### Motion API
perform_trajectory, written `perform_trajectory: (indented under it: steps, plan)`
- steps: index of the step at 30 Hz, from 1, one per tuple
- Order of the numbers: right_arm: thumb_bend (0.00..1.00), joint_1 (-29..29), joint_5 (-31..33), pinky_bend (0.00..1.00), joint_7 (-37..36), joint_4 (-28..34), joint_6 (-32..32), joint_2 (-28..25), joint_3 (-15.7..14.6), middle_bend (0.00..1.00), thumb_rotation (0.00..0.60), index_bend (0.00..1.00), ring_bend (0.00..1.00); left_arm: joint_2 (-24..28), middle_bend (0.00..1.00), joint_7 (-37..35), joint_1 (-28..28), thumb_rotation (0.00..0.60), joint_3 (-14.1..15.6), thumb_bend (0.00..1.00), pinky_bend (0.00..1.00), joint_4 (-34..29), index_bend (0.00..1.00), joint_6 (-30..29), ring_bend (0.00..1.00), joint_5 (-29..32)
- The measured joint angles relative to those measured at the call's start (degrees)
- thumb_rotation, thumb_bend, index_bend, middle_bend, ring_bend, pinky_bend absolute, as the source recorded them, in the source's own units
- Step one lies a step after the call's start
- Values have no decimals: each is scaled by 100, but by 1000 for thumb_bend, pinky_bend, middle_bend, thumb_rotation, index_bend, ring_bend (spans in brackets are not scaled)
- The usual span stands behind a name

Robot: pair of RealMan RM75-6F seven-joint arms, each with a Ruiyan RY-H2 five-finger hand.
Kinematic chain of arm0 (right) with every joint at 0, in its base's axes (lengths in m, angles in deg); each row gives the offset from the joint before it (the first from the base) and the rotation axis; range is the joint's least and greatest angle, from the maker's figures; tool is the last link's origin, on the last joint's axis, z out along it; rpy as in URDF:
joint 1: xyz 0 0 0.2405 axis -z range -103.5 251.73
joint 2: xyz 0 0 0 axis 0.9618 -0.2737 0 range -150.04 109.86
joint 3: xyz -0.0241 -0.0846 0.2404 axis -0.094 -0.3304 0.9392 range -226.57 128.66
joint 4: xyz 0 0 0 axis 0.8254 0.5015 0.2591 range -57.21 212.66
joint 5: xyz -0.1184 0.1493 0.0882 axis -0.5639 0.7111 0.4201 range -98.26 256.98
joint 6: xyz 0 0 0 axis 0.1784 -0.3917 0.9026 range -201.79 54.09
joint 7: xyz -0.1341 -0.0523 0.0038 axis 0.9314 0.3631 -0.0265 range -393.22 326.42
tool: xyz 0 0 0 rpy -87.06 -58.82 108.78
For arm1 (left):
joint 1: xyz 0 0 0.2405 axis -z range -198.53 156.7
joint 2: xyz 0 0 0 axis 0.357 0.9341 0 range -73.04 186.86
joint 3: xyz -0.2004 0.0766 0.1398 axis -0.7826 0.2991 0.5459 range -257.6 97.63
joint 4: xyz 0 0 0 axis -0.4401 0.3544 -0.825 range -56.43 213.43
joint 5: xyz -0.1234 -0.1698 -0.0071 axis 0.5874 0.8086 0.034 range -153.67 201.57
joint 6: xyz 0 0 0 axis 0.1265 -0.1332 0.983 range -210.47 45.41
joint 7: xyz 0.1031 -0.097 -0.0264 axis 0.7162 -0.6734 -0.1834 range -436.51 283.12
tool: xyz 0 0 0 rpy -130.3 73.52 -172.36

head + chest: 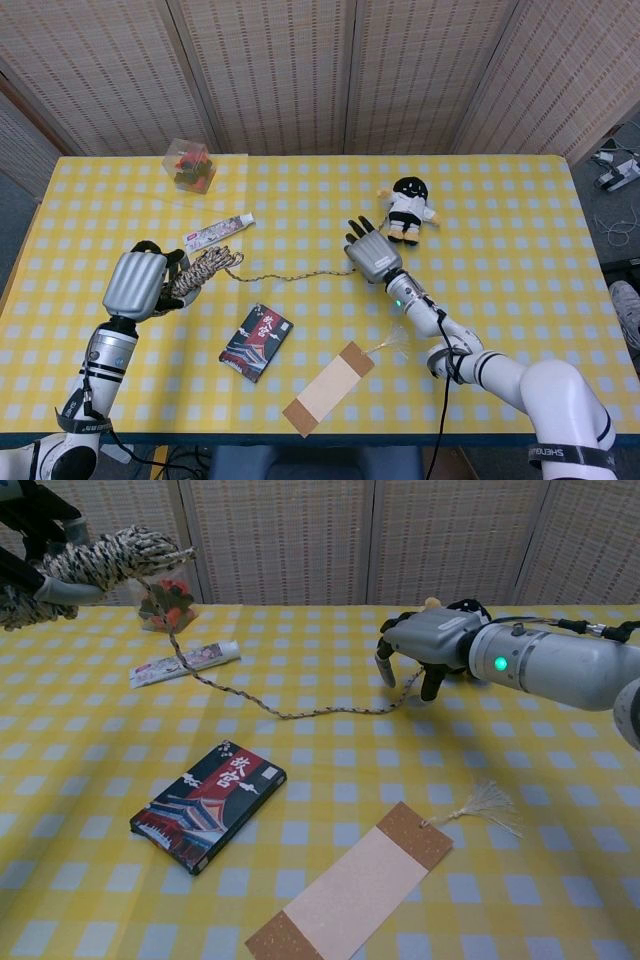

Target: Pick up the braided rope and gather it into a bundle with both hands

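Observation:
The braided rope lies partly on the yellow checked table. One end is wound into a bundle that my left hand grips, raised off the table at the left. In the chest view the bundle shows at the top left, and a strand runs down across the cloth. The strand runs under my open right hand, and its other end lies towards the doll. In the head view my right hand sits mid-table, just left of the doll.
A small doll lies behind my right hand. A toothpaste tube and a clear box of red items are at the back left. A dark patterned box and a tasselled bookmark lie near the front.

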Motion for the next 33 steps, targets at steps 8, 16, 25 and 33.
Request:
perform_trajectory:
  steps: [8, 16, 25, 33]
  plan:
    - [235, -48, -96, 0, -260, -455, -45, 299, -20, 150, 600, 500, 0, -7, 751, -37, 2, 502, 37, 266, 286, 24, 702, 22, 598, 27]
    - [234, -116, -249, 0, -496, -983, -103, 627, -66, 123, 600, 515, 0, -11, 751, -83, -1, 499, 65, 266, 274, 66, 701, 45, 598, 74]
    - [234, -159, -378, 0, -708, -1398, -88, 886, -133, 67, 600, 515, 0, -24, 751, -120, -11, 497, 97, 266, 255, 81, 702, 50, 598, 87]
    - [240, -209, -392, 0, -813, -1627, 52, 994, -126, 68, 600, 515, 0, -50, 751, -168, -11, 495, 106, 265, 249, 122, 702, 56, 598, 93]
